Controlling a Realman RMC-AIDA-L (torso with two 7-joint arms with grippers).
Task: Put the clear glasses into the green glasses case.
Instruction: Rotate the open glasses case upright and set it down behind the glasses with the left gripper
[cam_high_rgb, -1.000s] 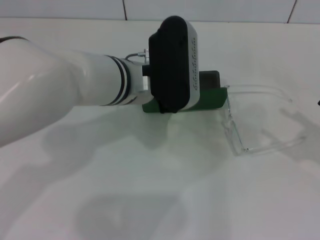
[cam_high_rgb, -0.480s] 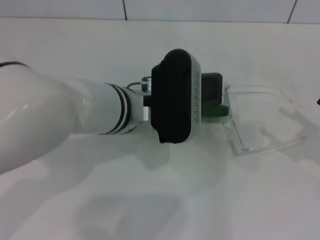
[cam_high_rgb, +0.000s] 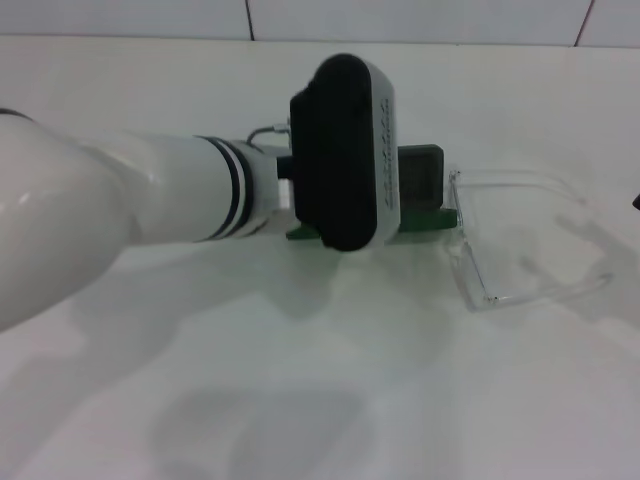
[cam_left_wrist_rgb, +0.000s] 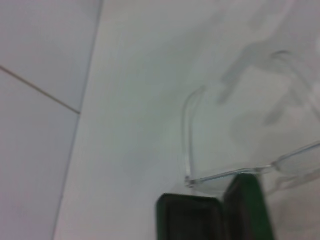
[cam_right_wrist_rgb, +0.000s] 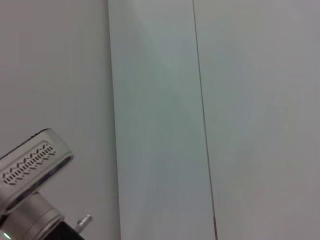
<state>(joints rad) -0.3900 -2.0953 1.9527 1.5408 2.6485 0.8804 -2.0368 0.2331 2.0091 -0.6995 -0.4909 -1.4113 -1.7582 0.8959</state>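
Observation:
The green glasses case (cam_high_rgb: 428, 216) lies mid-table, with its dark inside (cam_high_rgb: 420, 172) showing above a thin green edge. Most of it is hidden behind my left arm's black wrist housing (cam_high_rgb: 345, 150), which hangs right over it; the left gripper itself is hidden beyond that housing. The clear glasses (cam_high_rgb: 520, 240) rest on the table just right of the case, arms unfolded and pointing right, one corner touching or almost touching it. In the left wrist view, the case (cam_left_wrist_rgb: 245, 210) sits close below the camera, with the glasses (cam_left_wrist_rgb: 187, 145) right beside it. My right gripper is out of view.
The white tabletop (cam_high_rgb: 300, 380) stretches toward me, and a tiled wall (cam_high_rgb: 400, 18) runs along its far edge. The right wrist view shows only white surface and the left arm's wrist (cam_right_wrist_rgb: 30, 165) at a distance.
The left wrist rose slightly and shifted a little over the case. Less of the case's green face shows now than a second ago. The glasses stayed put.

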